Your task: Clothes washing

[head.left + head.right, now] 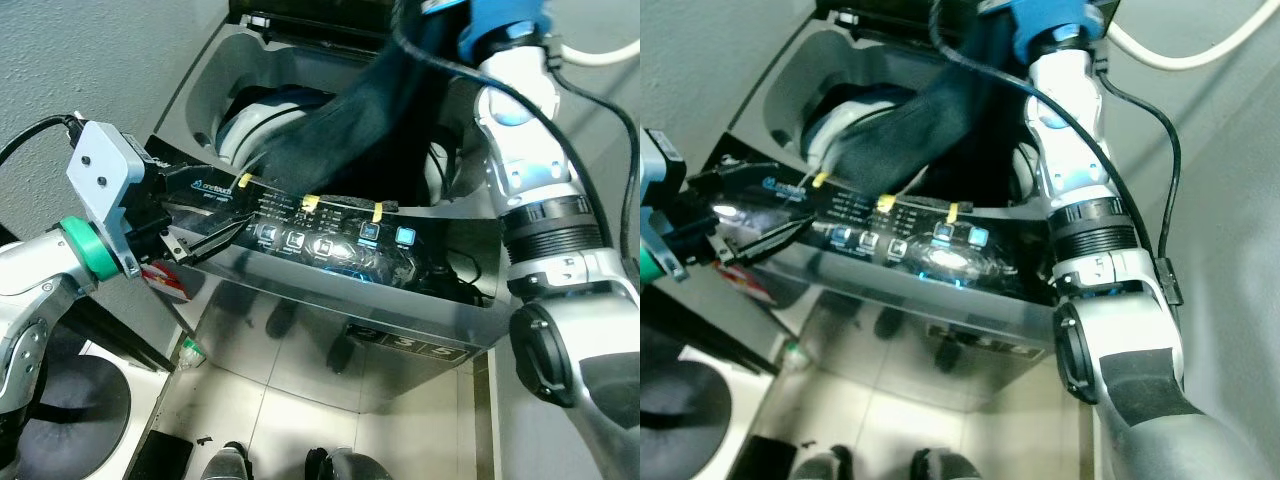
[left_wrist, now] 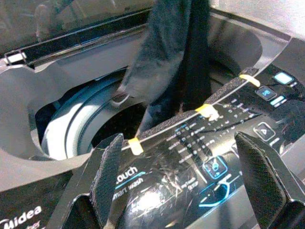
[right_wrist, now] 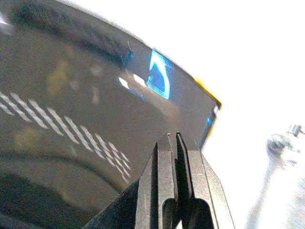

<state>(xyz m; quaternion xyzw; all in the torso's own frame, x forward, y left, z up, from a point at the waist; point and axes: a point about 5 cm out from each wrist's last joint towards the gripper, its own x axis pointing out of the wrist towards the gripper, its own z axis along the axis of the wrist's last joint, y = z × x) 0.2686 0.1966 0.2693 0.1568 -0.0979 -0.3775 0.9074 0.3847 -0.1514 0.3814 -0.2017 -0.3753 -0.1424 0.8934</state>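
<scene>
Top-loading washer (image 1: pixel 330 300), lid up. A dark garment (image 1: pixel 330 125) hangs from above into the drum, trailing over the rim behind the control panel (image 1: pixel 330 240). Left gripper (image 2: pixel 186 181) hovers at the panel's left end, fingers spread, empty. Right gripper (image 3: pixel 176 157) above the washer, fingers pressed together; whether it holds anything cannot be told.

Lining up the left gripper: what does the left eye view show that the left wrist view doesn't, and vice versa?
Left eye view: right arm raised over the washer, tiled floor. Left wrist view: Midea logo. Both: open left gripper, dark garment hanging over the drum, lit control panel, yellow tape tabs.
</scene>
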